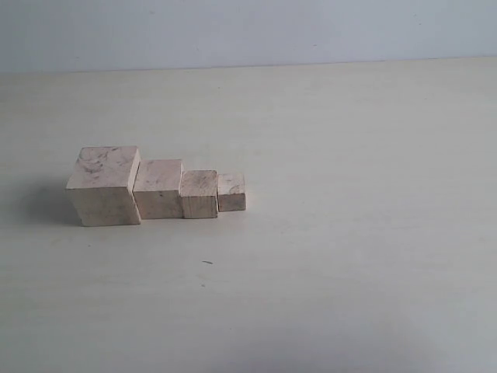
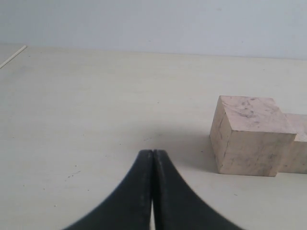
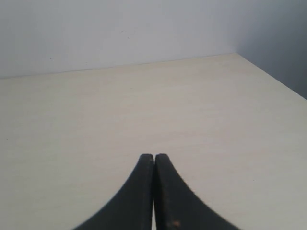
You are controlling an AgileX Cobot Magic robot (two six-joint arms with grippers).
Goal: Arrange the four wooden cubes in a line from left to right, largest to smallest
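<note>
Left gripper [image 2: 152, 153]: jaws pressed tight together, nothing between them, well above the table [image 1: 349, 233].
Right gripper [image 3: 154, 156]: pinched closed as well, empty, with only tabletop ahead of it.
Row: the four wooden cubes sit left of centre in the exterior view. Left to right, that's the largest cube [image 1: 105, 186], second cube [image 1: 158, 189], third cube [image 1: 199, 194] and smallest cube [image 1: 231, 192], neighbours touching or nearly so.
Progress: the order reads correct, so I'd call it done. At most, the front faces could be squared up.
Views: the exterior shows the whole row but no arms. The left wrist catches only the largest cube and a sliver of the second. The right wrist sees no cube.
Far: plain pale wall [image 1: 233, 31].
</note>
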